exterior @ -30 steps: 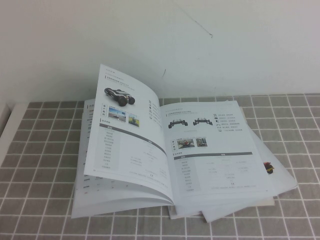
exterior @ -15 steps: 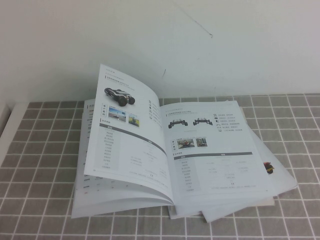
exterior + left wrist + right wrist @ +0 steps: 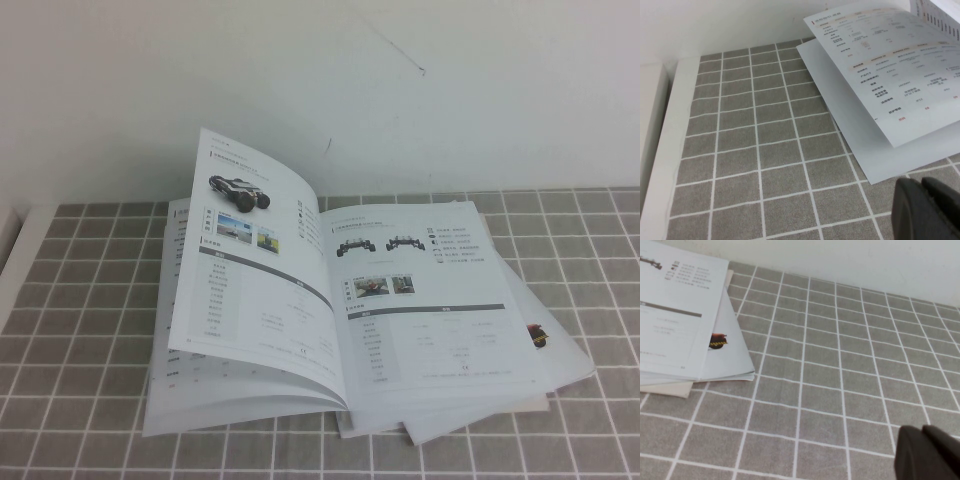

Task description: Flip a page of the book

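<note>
The book (image 3: 330,320) lies open on the grey tiled table. Its left leaf with the big-wheeled buggy (image 3: 250,270) stands raised. The page (image 3: 420,300) with the flat black chassis lies flat on the right. Neither gripper shows in the high view. My left gripper (image 3: 921,184) is shut and empty, hovering over the tiles just off the corner of the book's left leaves (image 3: 890,75). My right gripper (image 3: 922,430) is shut and empty over bare tiles, well away from the book's right page (image 3: 675,315).
Loose white sheets with a red-black picture (image 3: 540,335) stick out under the book's right side, also in the right wrist view (image 3: 717,341). A white ledge (image 3: 665,150) borders the table's left edge. A white wall (image 3: 400,100) stands behind.
</note>
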Robot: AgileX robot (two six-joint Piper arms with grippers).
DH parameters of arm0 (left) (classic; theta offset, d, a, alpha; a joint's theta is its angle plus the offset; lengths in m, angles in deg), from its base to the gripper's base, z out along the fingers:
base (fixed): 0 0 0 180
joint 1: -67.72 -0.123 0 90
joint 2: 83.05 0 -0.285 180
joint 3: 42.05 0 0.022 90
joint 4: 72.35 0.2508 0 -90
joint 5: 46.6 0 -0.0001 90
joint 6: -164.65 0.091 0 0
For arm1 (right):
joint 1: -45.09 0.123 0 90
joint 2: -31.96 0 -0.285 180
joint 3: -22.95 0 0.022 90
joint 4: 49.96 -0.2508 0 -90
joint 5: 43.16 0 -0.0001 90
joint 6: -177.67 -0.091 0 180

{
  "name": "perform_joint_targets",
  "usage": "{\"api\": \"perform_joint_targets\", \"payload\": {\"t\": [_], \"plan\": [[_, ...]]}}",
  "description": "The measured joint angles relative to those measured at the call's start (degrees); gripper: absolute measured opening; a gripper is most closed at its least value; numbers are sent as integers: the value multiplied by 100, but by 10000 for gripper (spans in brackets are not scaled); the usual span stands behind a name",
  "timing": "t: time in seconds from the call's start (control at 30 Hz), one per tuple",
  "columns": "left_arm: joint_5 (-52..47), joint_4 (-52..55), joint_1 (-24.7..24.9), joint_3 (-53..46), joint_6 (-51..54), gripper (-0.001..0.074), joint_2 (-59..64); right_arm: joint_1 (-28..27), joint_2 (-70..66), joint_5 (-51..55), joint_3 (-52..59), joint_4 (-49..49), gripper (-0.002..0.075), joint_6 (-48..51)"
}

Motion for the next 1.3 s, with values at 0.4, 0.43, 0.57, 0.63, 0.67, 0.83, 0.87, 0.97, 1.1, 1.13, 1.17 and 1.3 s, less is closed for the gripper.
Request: {"api": "perform_joint_targets", "payload": {"t": [0.4, 0.43, 0.57, 0.63, 0.67, 0.83, 0.87, 0.97, 1.1, 1.13, 1.17, 1.3], "plan": [[0, 0, 0, 0, 0, -4, 0, 0, 0, 0, 0, 0, -1, 0], [0, 0, 0, 0, 0, -4, 0, 0, 0, 0, 0, 0, -1, 0], [0, 0, 0, 0, 0, -4, 0, 0, 0, 0, 0, 82, -1, 82], [0, 0, 0, 0, 13, -4, 0, 0, 0, 0, 0, 188, -1, 118], [0, 0, 0, 0, 21, -4, 0, 0, 0, -27, 0, 203, -1, 132], [173, -85, 0, -11, 26, -4, 0, 0, 0, -598, 36, 265, -1, 233], [272, -100, 0, -21, 26, -4, 0, 0, 0, -836, 36, 265, -1, 233], [581, -125, 0, -34, 26, -4, 0, 0, 0, -1580, 36, 285, -1, 233], [1177, -584, 0, -34, -48, -4, 0, 0, 0, -2468, 36, 285, -1, 233], [1313, -669, 0, -34, -62, -4, 0, 0, 0, -2675, 36, 285, -1, 233], [1455, -722, 0, -34, -62, -4, 0, 0, 0, -2847, 36, 285, -1, 233], [2249, -1102, 0, -34, -271, -4, 0, 0, 0, -3765, 36, 181, -1, 132]]}}
